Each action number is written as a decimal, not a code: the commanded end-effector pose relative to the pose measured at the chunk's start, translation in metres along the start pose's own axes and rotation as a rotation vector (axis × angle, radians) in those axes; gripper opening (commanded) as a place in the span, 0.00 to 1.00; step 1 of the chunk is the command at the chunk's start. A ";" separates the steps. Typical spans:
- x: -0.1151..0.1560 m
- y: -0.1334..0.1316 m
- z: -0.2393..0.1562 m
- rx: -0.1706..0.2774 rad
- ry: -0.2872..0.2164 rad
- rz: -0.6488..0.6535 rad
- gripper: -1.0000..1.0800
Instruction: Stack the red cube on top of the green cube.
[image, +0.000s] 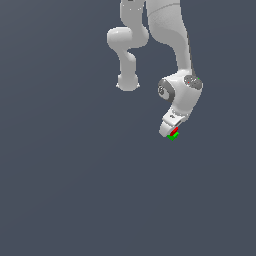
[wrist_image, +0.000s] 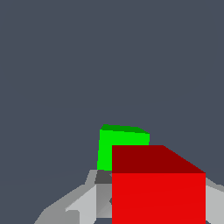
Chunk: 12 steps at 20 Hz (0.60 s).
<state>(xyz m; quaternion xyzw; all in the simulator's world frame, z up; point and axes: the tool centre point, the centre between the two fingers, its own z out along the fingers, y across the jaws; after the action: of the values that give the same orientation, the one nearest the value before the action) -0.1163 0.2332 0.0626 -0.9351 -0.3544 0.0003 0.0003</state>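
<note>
In the exterior view the white gripper (image: 171, 131) points down with the tiny red cube (image: 174, 130) between its fingertips. The green cube (image: 173, 137) lies directly under the red one, and I cannot tell whether they touch. In the wrist view the red cube (wrist_image: 158, 192) fills the space between the grey fingers (wrist_image: 87, 203), so the gripper (wrist_image: 157, 181) is shut on it. The green cube (wrist_image: 120, 148) shows partly behind and beyond the red one, offset to one side in that picture.
The arm's white links (image: 170, 30) and its base (image: 127, 82) stand behind the gripper in the exterior view. The cubes rest over a plain dark grey floor (image: 75, 190) with nothing else in sight.
</note>
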 end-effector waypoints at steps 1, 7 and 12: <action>0.006 -0.007 0.002 -0.001 0.001 0.002 0.00; 0.010 -0.012 0.003 -0.001 0.000 0.002 0.96; 0.010 -0.012 0.003 -0.001 0.000 0.002 0.96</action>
<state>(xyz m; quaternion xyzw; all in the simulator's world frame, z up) -0.1170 0.2484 0.0598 -0.9354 -0.3536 0.0000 -0.0001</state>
